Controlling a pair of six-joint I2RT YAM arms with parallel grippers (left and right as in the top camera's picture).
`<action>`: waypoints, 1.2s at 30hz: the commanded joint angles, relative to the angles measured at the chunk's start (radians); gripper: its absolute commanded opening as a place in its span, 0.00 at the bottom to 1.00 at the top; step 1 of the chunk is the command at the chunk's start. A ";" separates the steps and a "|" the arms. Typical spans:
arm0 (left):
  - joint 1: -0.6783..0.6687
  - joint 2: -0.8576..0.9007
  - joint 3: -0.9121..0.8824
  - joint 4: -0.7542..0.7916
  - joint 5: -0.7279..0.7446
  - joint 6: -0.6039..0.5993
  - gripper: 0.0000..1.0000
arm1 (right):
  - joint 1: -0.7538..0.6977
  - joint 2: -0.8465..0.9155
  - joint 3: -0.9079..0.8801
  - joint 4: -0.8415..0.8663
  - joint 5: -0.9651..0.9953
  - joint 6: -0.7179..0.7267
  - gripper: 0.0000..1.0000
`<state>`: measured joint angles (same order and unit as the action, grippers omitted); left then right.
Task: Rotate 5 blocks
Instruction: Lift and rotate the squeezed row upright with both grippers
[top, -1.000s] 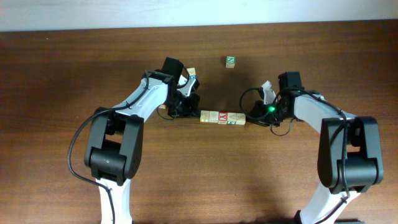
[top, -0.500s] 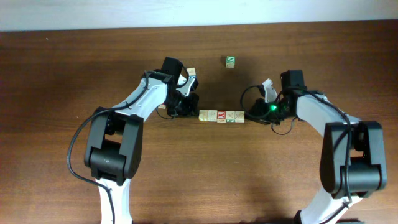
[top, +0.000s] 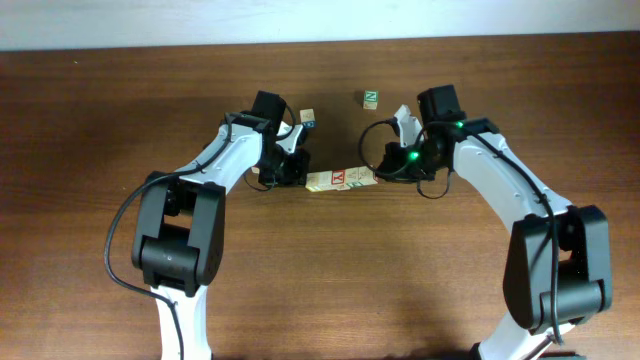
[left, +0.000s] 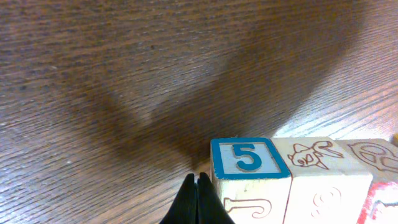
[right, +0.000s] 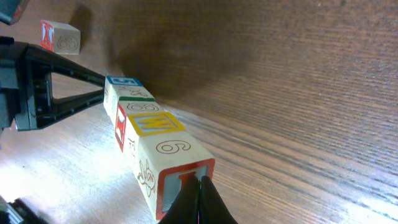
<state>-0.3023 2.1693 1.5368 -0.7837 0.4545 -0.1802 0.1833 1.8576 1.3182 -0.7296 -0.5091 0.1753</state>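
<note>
A short row of pale wooden blocks (top: 341, 179) lies end to end at mid-table, slightly tilted. My left gripper (top: 302, 177) is shut, its tip (left: 197, 182) against the row's left end beside the block with a blue 5 on top (left: 249, 159). My right gripper (top: 381, 171) is shut too, its tip (right: 200, 184) pressed on the red-framed end face (right: 180, 186) at the row's right end. The two grippers hold the row pressed between them, its right end raised. In the right wrist view the row (right: 152, 123) runs away toward the left gripper (right: 62, 87). One more red-lettered block (right: 59, 36) sits apart behind it.
A green-framed Z cube (top: 370, 98) stands alone toward the back. A cube with a blue letter (top: 308, 119) sits just behind the left arm. The table's far edge (top: 320, 42) meets a white wall.
The right gripper has swung left and up, raising the row's right end. The row has slid left and tilted. The left gripper has shifted slightly left with it.
</note>
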 joint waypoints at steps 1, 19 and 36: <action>-0.035 -0.032 -0.001 0.009 0.127 0.014 0.00 | 0.083 -0.012 0.053 -0.012 -0.035 -0.002 0.04; -0.035 -0.032 -0.001 0.009 0.130 0.014 0.00 | 0.159 -0.012 0.096 -0.007 -0.028 0.043 0.04; -0.035 -0.032 -0.001 -0.002 0.134 0.014 0.00 | 0.197 -0.003 0.096 0.042 -0.009 0.096 0.04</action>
<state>-0.3023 2.1693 1.5272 -0.7876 0.4648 -0.1799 0.3515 1.8126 1.4403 -0.6720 -0.5640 0.2562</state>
